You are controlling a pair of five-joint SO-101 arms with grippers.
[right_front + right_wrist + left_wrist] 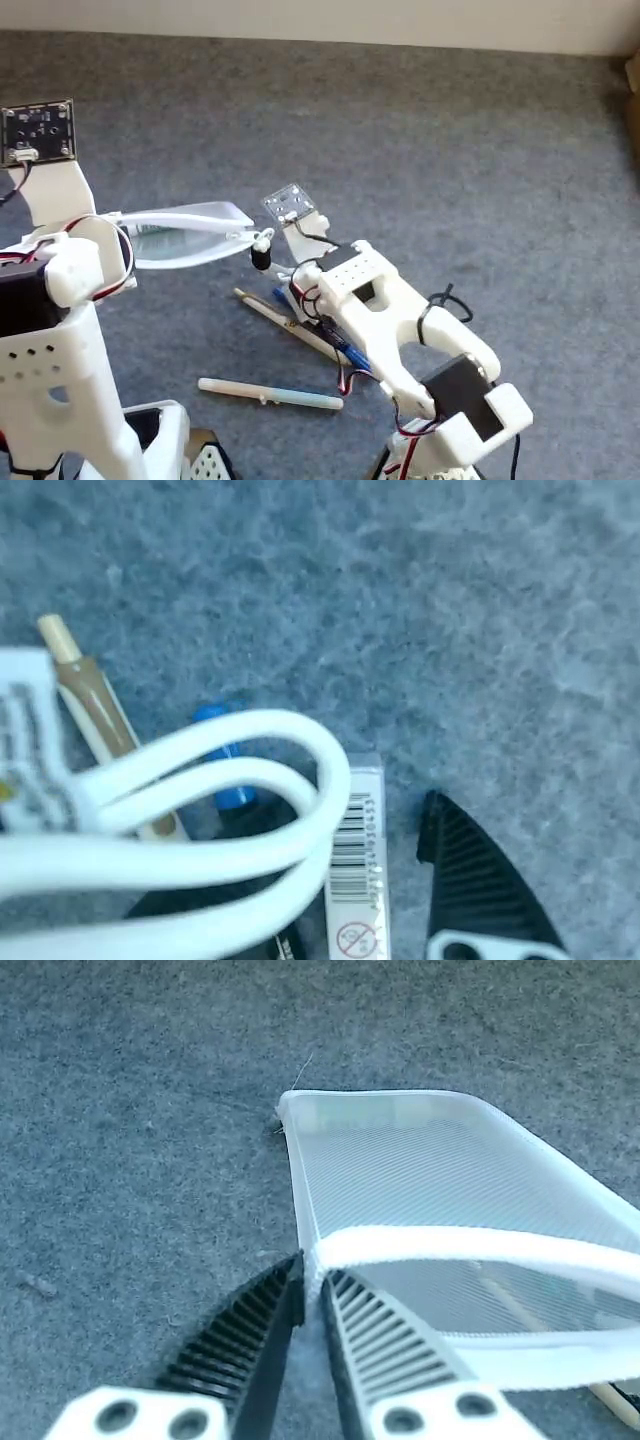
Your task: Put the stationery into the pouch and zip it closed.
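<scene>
A clear mesh pouch (190, 235) with a white zip rim hangs over the grey carpet, its mouth open. My left gripper (310, 1272) is shut on the pouch's rim (450, 1245) at one corner. My right gripper (262, 256) is down at the carpet by the pens, fingers apart, with a white barcoded item (352, 865) between them and the white zip loop (200, 780) across it. A beige pen (285, 322), a blue pen (335, 345) and a white pen (270, 395) lie on the carpet. Something with green print (152, 232) shows inside the pouch.
Grey carpet (450, 150) stretches open behind and to the right of the arms. The right arm's body (400, 320) hangs over the beige and blue pens. The left arm's base (70, 400) fills the near left corner.
</scene>
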